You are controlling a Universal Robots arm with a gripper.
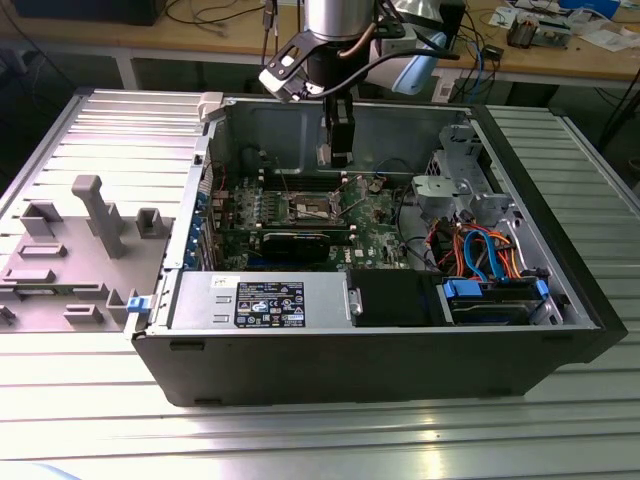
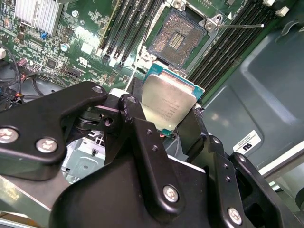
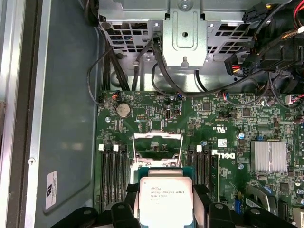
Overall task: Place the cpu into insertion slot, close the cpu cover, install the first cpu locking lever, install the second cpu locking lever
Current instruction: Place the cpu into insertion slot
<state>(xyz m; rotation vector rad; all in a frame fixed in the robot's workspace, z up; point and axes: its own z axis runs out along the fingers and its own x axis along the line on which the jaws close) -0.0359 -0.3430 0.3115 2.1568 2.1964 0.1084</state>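
Second wrist view tells me most: my gripper (image 2: 163, 109) is clamped on the cpu (image 2: 171, 97), with a black finger (image 2: 132, 107) on each of two opposite edges and the silver top facing the camera. Beyond the chip, and clearly apart from it, lies the insertion slot (image 2: 178, 40) with its dark pin-grid bare, so the chip is not seated. What matters here is that the slot sits ahead of the chip along my approach line, offset a little rather than squarely under it. The chip's edges run close to parallel with the socket's rim and with the memory slots (image 2: 126, 33) flanking it, so I judge that little twist is needed. In the first wrist view the cpu (image 3: 165, 202) hangs just beside the cpu cover (image 3: 157, 148), a thin silver frame that seems to be swung up out of the way, though from this angle I cannot be sure how far it is raised. In the exterior view my gripper (image 1: 338, 152) hangs at the upper middle of the frame, inside the open computer case (image 1: 560, 330) and above the green motherboard (image 1: 375, 235). The insertion slot (image 1: 312, 207) lies below it near the frame's centre, slightly toward the exterior view's left.
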